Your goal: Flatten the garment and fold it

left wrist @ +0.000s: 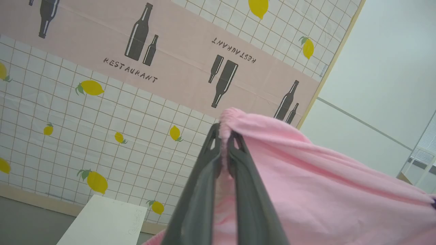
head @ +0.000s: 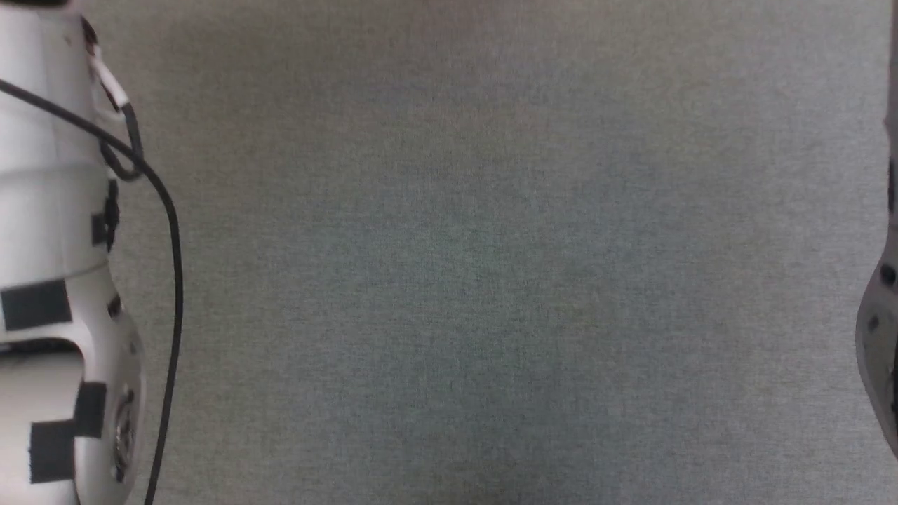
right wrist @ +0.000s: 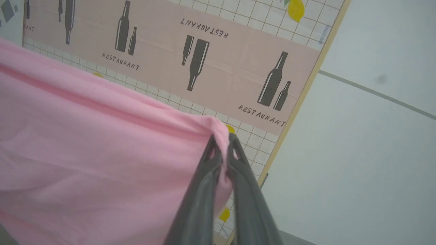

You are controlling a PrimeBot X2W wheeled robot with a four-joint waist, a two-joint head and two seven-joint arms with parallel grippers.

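Both left fingers (left wrist: 201, 190), right fingers (right wrist: 201, 197) clamp garment (left wrist: 306, 177).

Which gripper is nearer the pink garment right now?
Neither: both are touching it. The left gripper is shut on the garment's gathered edge. The right gripper is shut on another bunched edge, with the cloth spanning between them.

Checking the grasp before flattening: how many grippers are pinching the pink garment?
2. The left gripper is shut on the garment at its gathered edge, seen in the left wrist view; the right gripper is shut on another bunched edge, in the right wrist view.
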